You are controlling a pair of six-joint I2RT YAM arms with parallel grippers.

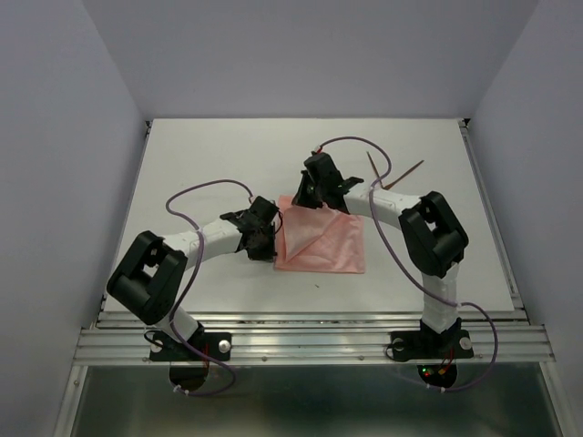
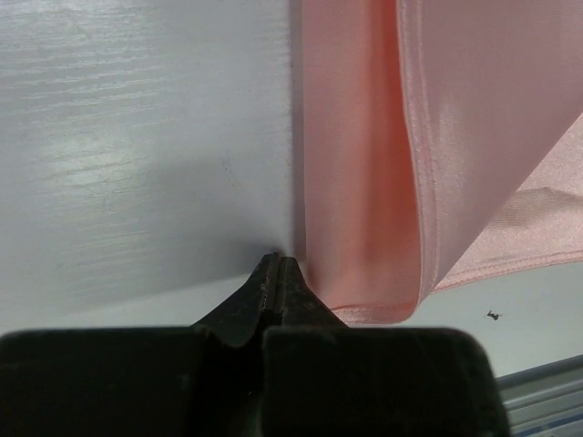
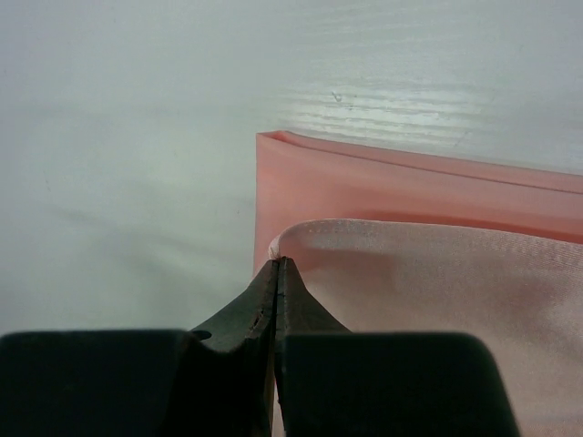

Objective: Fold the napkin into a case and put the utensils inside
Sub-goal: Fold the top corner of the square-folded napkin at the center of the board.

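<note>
Right claw [image 3: 276, 264], pressed together, pinches a top-layer corner of the napkin [image 3: 428, 300], the cloth spreading rightward and toward the near edge of the surface [image 1: 228, 164]; left claw [image 2: 276, 262], likewise closed, touches its left edge, grip unclear. Glossy salmon, folded square; utensils [image 1: 386, 185] lie toward the far right corner

No readable text, label, brand, number or sign anywhere in any of the three views.

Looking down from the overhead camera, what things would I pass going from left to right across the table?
left gripper → napkin → utensils
</note>
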